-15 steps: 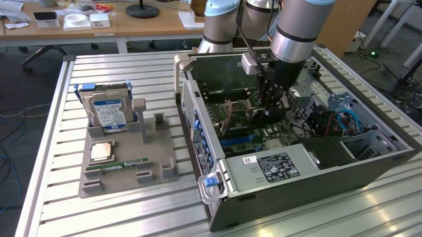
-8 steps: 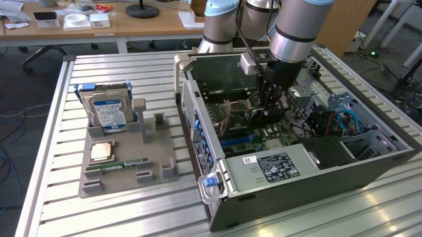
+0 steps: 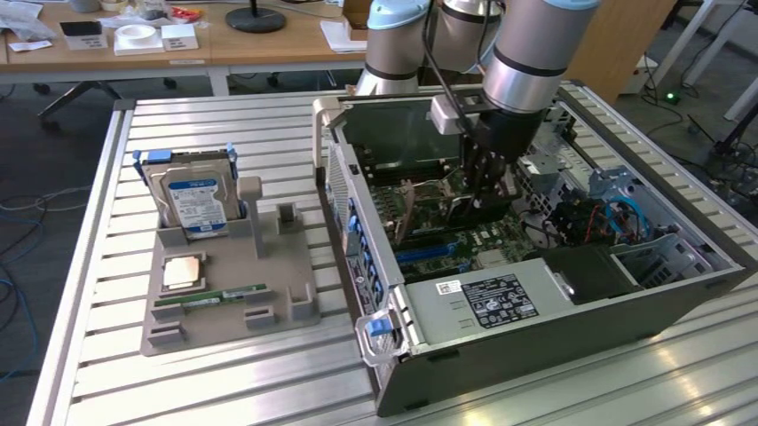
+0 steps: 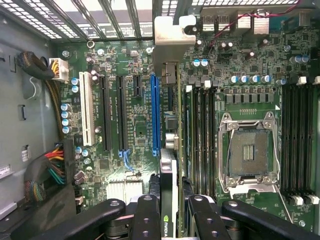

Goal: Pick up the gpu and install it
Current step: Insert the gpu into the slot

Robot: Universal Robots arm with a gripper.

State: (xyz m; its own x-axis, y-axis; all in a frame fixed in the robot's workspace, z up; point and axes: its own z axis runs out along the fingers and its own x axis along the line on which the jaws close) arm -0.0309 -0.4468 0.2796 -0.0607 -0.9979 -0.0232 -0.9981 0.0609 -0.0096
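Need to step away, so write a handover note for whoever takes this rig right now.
The tool is shut on the gpu, gripping it edge-on inside the open computer case.
The gpu hangs over the motherboard, running alongside the blue slot, its end bracket toward the case's rear grille.
Done: pickup.
Left: installing; the card does not look pressed into a slot yet.

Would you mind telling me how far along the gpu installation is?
Done: the gpu is picked up and inside the case. In hand: the hand grips it over the motherboard. Left: seating it, apparently; the blue slot beside it is empty, and the card does not look pressed home.
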